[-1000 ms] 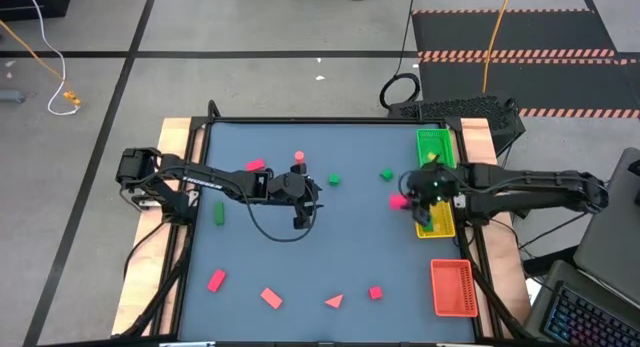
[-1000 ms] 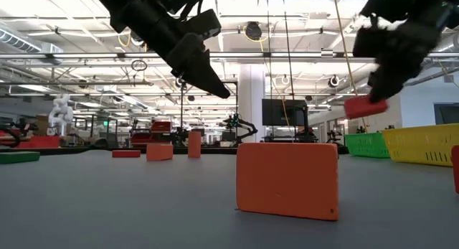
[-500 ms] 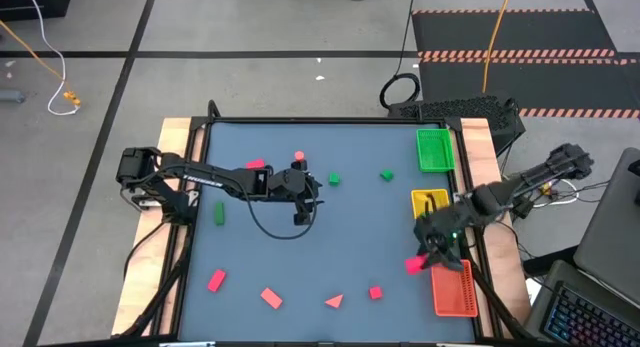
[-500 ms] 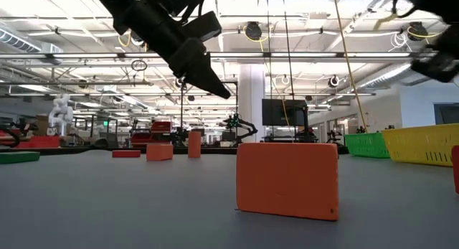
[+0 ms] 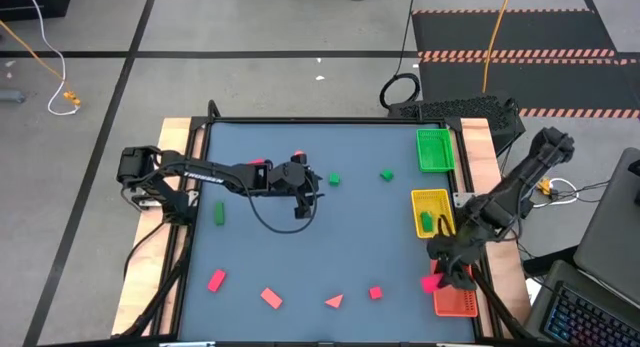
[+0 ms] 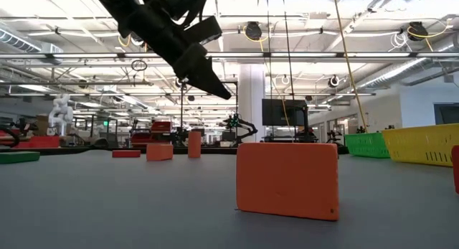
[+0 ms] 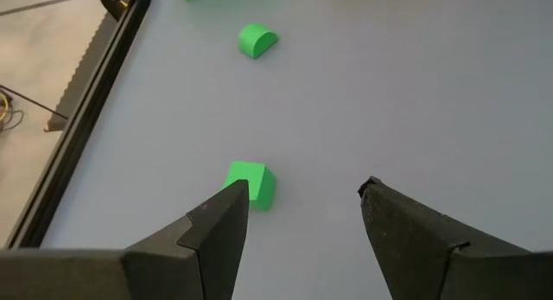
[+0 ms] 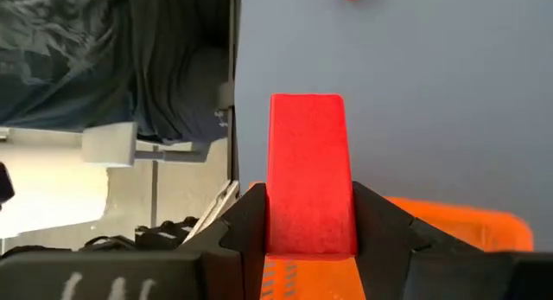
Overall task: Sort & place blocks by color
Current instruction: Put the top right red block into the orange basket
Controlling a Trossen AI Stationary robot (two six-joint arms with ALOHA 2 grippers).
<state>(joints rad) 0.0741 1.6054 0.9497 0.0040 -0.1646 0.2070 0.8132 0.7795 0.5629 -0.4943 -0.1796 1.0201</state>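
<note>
Right hand (image 5: 436, 280) clenched on a red block (image 8: 309, 172), at the far left corner of the red tray (image 5: 458, 300), partly over its rim. Block a cuboid, long axis running straight out between the fingers (image 8: 382, 220), free end pointing away from the wrist; orange mesh of the tray showing just beneath it in the right wrist view.

Left hand (image 5: 301, 200) released and empty, fingers (image 7: 216, 239) spread above bare table (image 5: 330, 247), well apart from the red tray, toward the far middle of the table. Green cube (image 7: 251, 182) just beside one fingertip, rounded green block (image 7: 257, 40) farther on.

Yellow tray (image 5: 432, 213) just behind the red tray, something green in it, probably a block; green tray (image 5: 434, 149) behind that. Red blocks (image 5: 271, 298) strewn along the near edge leftward of the red tray, open grey surface between them. Black rail edging the table, wood strips outside it. Large hall with ceiling trusses beyond in the low view.
</note>
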